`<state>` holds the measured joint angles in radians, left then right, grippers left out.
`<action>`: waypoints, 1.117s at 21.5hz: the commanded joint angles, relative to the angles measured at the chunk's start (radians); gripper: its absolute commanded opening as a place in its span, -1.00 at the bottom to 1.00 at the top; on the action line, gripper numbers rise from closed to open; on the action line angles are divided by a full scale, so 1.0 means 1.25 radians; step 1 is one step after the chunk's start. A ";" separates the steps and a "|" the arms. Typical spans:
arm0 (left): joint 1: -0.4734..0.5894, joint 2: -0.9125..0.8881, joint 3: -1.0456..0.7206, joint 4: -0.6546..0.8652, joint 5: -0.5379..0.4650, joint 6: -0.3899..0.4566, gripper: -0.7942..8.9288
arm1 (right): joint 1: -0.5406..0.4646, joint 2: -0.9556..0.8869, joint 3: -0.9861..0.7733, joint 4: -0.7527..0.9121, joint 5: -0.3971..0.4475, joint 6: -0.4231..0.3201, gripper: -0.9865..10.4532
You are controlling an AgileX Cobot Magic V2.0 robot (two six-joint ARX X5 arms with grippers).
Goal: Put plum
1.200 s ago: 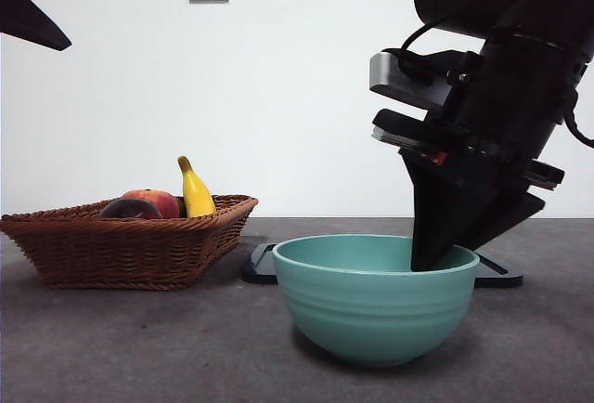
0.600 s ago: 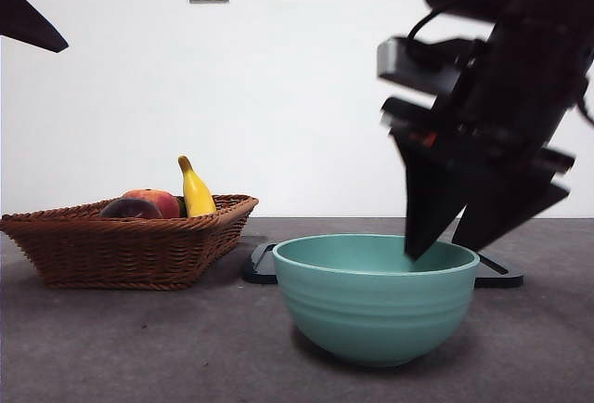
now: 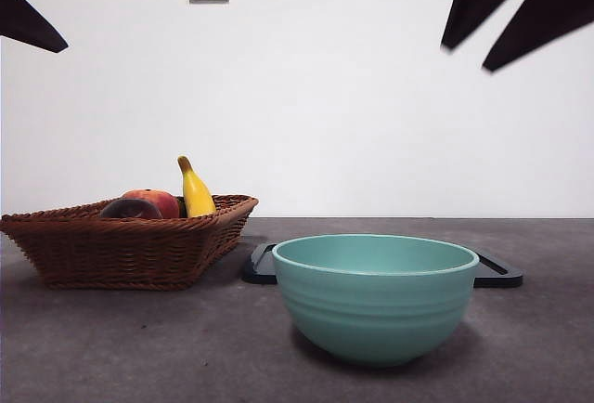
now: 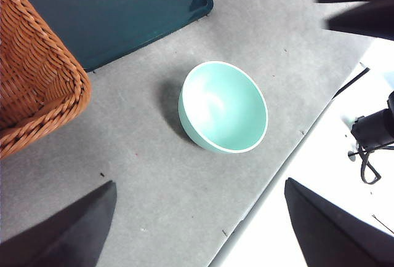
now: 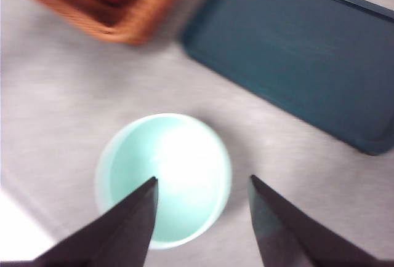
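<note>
Plum (image 3: 130, 209) lies in the woven basket (image 3: 125, 250), a dark maroon fruit showing just above the rim at the front, touching the redder apple (image 3: 158, 201) beside it, with the yellow banana (image 3: 194, 191) standing up behind them. The fruit sits low in the basket, so the front view shows only its top. Nothing grips it, and the task's step of lifting it looks not yet done.

Near the basket, toward the middle of the table, stands the teal bowl (image 3: 376, 296), upright and, as both wrist views show it, holding nothing. Behind it a dark flat tray (image 3: 497, 273) lies on the grey table (image 3: 139, 347), with the bowl apart from it. The bowl's place next to the basket suggests it is where the fruit is meant to go, though the task sentence does not say so.

High above the bowl hangs the right gripper (image 5: 202, 184), its two black jaws spread apart with only air between them; its wrist view looks straight down into the bowl, blurred, with the basket at the far edge. The left gripper (image 4: 200, 190) waits higher and to the side, its jaws wide apart and holding nothing, looking down on bowl, tray corner and basket edge. Reaching the fruit would likely call for a descent into the basket clear of the apple and banana.
</note>
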<state>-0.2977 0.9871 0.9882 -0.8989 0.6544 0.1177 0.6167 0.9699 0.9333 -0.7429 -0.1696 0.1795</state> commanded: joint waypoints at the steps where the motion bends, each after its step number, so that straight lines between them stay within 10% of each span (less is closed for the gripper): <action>1: -0.003 0.005 0.017 0.001 0.004 0.010 0.06 | 0.006 -0.039 0.014 -0.032 -0.046 -0.010 -0.42; 20: -0.003 0.005 0.017 -0.005 0.004 0.010 0.04 | 0.006 -0.114 0.014 -0.164 -0.125 -0.040 -0.42; 24: -0.003 0.005 0.017 -0.005 0.004 0.010 -0.35 | 0.006 -0.114 0.014 -0.166 -0.125 -0.040 -0.57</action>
<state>-0.2977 0.9871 0.9882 -0.9096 0.6544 0.1181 0.6167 0.8204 0.9337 -0.9546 -0.3218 0.1379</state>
